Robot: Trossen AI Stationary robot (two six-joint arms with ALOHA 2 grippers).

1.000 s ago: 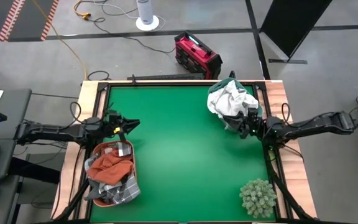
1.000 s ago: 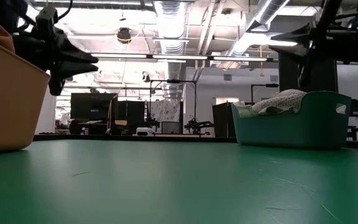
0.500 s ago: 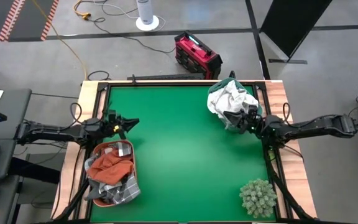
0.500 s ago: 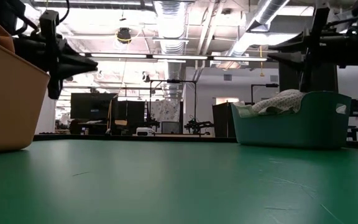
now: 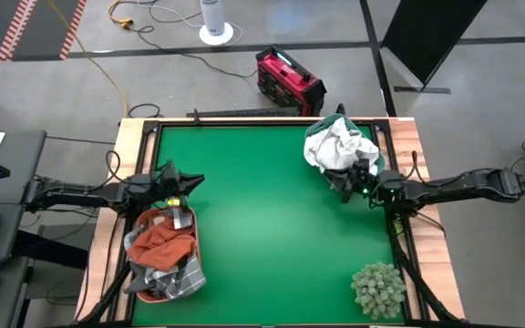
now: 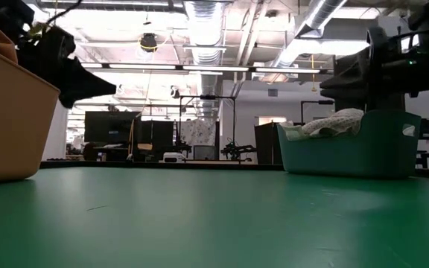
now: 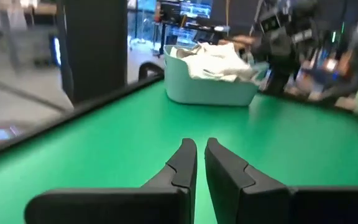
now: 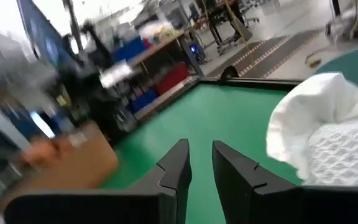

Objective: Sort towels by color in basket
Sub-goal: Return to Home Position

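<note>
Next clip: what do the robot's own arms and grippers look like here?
The left arm and right arm are slim, dark, jointed links, with thin dark cables looping out near the wrists. The left gripper and right gripper each end in two matte black fingers that taper to the tip, with stepped inner edges.

A spiky pale-green plant ball [image 5: 377,289] is sitting at a right-hand corner of the green table [image 5: 272,228]. Beyond the far edge, a red case [image 5: 289,82] is lying on the floor, with an orange cable [image 5: 108,55] trailing nearby.
</note>
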